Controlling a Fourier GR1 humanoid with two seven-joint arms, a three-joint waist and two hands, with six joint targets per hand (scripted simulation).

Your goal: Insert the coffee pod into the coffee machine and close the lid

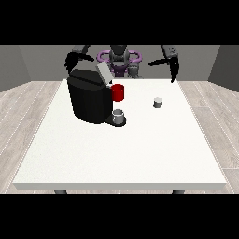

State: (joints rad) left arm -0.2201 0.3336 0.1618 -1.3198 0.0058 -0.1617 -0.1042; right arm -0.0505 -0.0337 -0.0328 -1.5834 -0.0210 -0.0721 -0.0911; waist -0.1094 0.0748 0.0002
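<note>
Pod waiting on the desk, both robot hands up and empty.

Big white desk (121, 158) first, then your landmark: the black coffee machine (89, 99), lid (102, 73) tipped up and open, a red part (118, 92) at its front and a grey cup (119, 116) on its tray. The coffee pod (158, 102) sits on the desk, well apart from the machine, toward the view's right. The robot hand at the view's right (173, 69) hangs above and behind the pod, holding nothing; whether its fingers are spread or curled, I cannot tell. The robot hand at the view's left (71, 59) hovers behind the machine, equally unreadable. Bring the nearer hand straight down over the pod, and keep it upright.
</note>
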